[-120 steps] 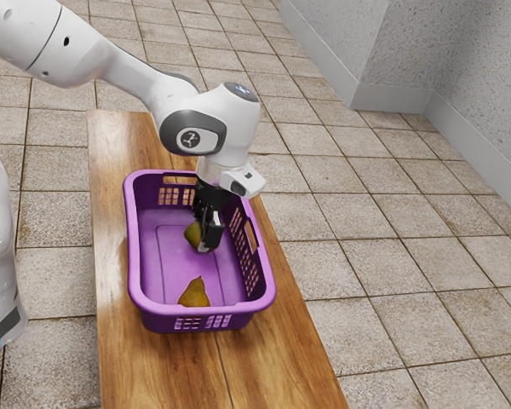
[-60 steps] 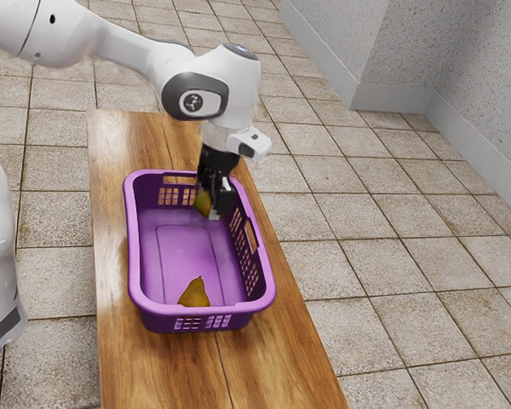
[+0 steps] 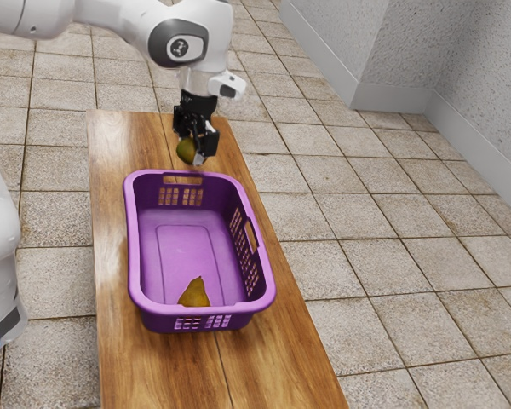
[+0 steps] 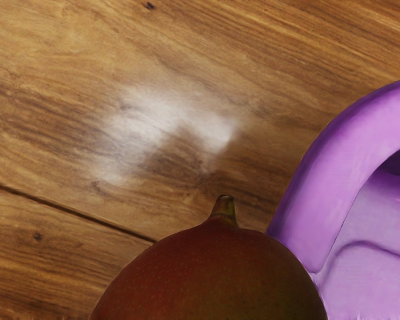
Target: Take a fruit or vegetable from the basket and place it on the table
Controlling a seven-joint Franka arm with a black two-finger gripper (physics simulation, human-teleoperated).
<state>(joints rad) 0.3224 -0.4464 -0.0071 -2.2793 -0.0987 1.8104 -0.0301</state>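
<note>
The reddish-green, short-stemmed fruit (image 4: pixel 213 283) hangs above the table (image 3: pixel 123 145), near the basket (image 3: pixel 133 243).

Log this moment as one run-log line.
pincer: shut on fruit | fruit: held above table, beside basket | pear: inside basket | placement: not yet done

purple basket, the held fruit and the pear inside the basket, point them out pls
Purple basket (image 3: pixel 131 239): exterior view, rim on that view's left.
Held fruit (image 4: pixel 213 280): wrist view, rounded body below the stem.
Pear (image 3: pixel 195 296): exterior view, middle of its body.
</note>
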